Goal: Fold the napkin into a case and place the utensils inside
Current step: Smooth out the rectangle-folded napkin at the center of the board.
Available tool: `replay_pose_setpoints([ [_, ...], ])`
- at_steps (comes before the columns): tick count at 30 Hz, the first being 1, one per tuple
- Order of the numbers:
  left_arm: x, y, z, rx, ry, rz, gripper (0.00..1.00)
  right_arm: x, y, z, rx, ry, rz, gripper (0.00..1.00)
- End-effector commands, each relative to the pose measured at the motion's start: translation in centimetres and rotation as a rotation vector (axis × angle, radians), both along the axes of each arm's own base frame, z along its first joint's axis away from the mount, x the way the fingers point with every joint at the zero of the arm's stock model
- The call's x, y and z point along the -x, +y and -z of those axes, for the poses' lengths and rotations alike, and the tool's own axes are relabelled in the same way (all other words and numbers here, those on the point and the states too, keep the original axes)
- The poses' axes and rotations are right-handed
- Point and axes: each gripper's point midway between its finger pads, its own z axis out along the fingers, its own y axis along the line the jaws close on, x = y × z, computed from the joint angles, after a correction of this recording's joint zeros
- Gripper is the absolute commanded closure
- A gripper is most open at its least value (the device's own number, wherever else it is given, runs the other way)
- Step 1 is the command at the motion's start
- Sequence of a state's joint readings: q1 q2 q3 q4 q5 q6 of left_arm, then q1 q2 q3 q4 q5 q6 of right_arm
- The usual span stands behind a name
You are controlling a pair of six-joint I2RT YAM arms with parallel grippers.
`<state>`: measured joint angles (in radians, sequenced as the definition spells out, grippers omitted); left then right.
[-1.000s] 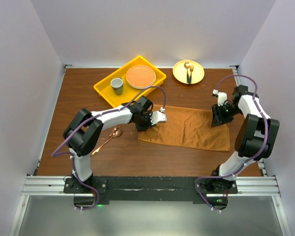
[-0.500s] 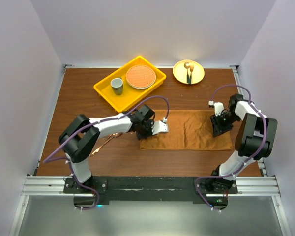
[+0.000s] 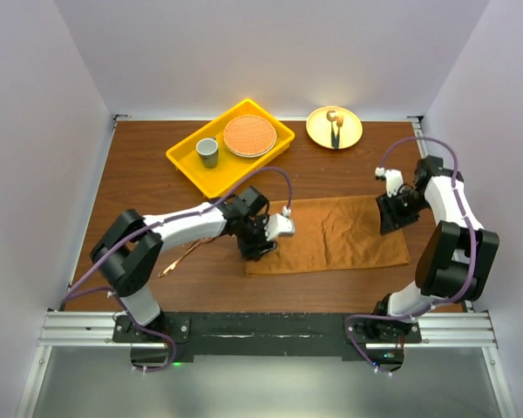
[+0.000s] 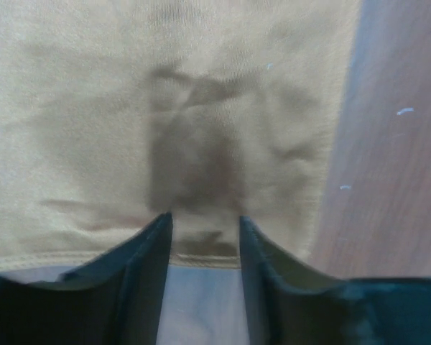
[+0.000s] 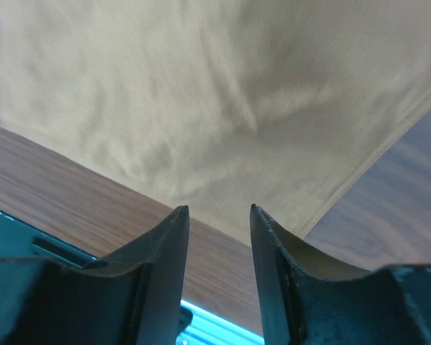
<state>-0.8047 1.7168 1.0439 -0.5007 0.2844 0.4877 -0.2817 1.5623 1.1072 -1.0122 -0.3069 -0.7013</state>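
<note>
The rust-brown napkin [image 3: 340,235] lies as a wide oblong across the middle of the table. It fills the left wrist view [image 4: 201,108] and the right wrist view [image 5: 237,93]. My left gripper [image 3: 261,246] is at its near left corner, jaws a little apart, with the cloth's hem lying between the fingertips [image 4: 203,219]. My right gripper [image 3: 390,218] hovers over the napkin's right end, open and empty [image 5: 219,208]. The copper spoon [image 3: 176,261] lies on the table left of the napkin, partly hidden under my left arm.
A yellow tray [image 3: 183,158] at the back holds a grey cup [image 3: 207,152] and an orange round plate [image 3: 248,135]. A yellow plate [image 3: 349,135] at the back right holds a dark-handled, gold-tipped utensil [image 3: 335,128]. Bare wood shows beside the napkin [image 4: 395,144].
My left gripper moved toward the near edge along the napkin's left end, bringing cloth with it. My right gripper moved nearer, then back. The napkin looks about as wide front to back as before.
</note>
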Motion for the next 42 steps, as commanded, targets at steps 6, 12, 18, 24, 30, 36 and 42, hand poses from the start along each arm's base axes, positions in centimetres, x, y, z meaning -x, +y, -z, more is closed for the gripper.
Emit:
replay_pose_setpoints([
  [6, -8.8, -3.8, -28.3, 0.746, -0.332, -0.27, 0.0, -10.1, 5.7, -20.5, -0.36, -0.609, 0.004, 0.09],
  [12, -10.4, -3.3, -34.7, 0.972, -0.542, -0.336, 0.0, -14.1, 8.7, -28.9, -0.759, -0.826, 0.184, 0.02],
  [18, -9.9, -5.5, -28.8, 1.035, -0.21, -0.406, 0.0, -14.5, 14.0, -25.4, -0.964, -0.529, 0.202, 0.02],
  [24, -9.5, -8.5, -22.7, 1.197, 0.203, -0.558, 0.0, -12.9, 17.9, -17.7, -0.965, -0.379, 0.27, 0.02],
  [30, -12.4, -9.8, -17.1, 1.251, 0.402, -0.794, 0.0, -13.6, 19.5, -10.3, -0.986, -0.239, 0.412, 0.02],
  [36, -15.0, -11.1, -13.0, 1.266, 0.433, -0.968, 0.0, -14.0, 19.6, -4.5, -0.993, -0.139, 0.498, 0.02],
  [42, -16.1, -11.3, -9.0, 1.214, 0.408, -1.097, 0.0, -15.5, 19.5, -2.3, -0.999, -0.129, 0.517, 0.02],
])
